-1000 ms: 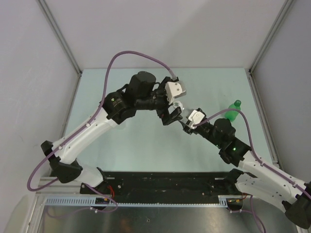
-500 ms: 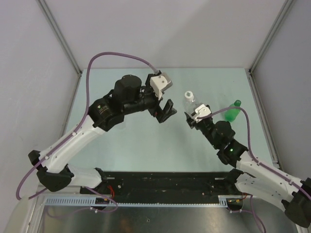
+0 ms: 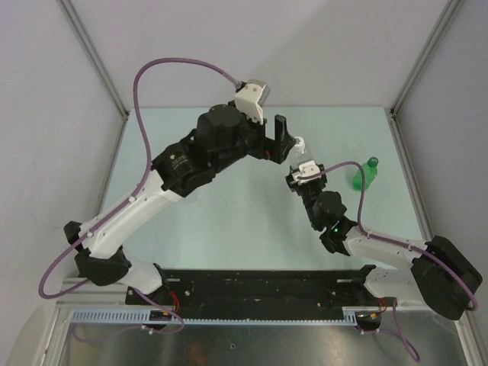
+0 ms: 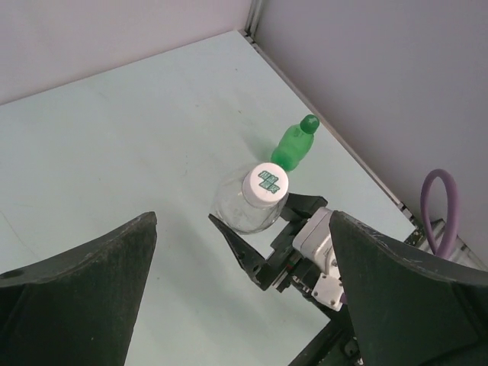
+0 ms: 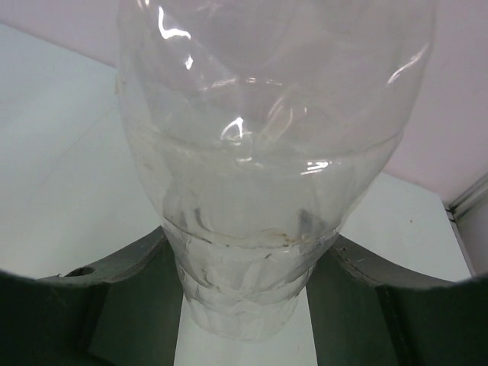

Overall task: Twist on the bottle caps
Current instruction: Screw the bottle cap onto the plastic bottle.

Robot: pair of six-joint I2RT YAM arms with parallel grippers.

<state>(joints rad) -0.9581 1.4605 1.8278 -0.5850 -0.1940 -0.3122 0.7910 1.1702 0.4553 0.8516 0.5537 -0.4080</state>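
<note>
A clear ribbed bottle stands upright with a white cap on its neck. My right gripper is shut on its lower body, and both fingers press its sides in the right wrist view. The clear bottle fills that view. My left gripper hangs open high above it, touching nothing; from above it sits just left of the white cap. A green bottle with its green cap on stands alone to the right.
The pale green table is enclosed by grey walls with metal corner posts. A purple cable loops near the right arm. The table's right edge runs close behind the green bottle.
My left gripper has come off the clear bottle's top, pulled back left, then risen above it, open. The right arm has shifted the held bottle slightly back and right.
</note>
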